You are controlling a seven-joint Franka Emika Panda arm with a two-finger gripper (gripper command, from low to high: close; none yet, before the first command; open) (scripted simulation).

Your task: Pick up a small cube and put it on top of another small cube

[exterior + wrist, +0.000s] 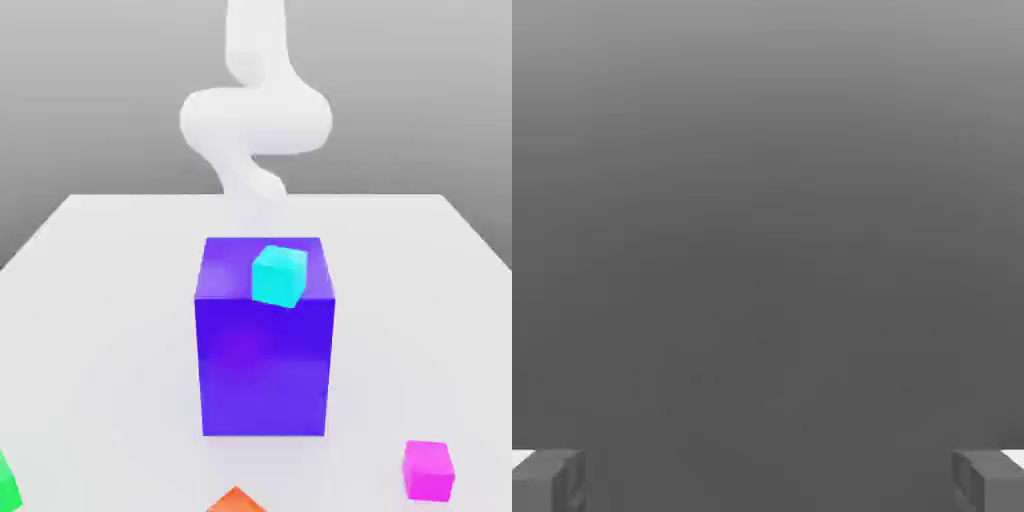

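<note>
The magenta cube is judged light, rigid, probably slick; opposite flat faces should be pinched by the wide-open gripper.

Magenta cube near right — green cube far left

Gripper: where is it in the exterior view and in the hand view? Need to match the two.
Exterior view: the white arm looms above and behind the purple block; its hand end cannot be told apart.
Hand view: the gripper is open, with its grey fingertips at opposite edges and nothing between them.
Shared landmark: probably the plain grey backdrop, which the hand view seems to face.
</note>
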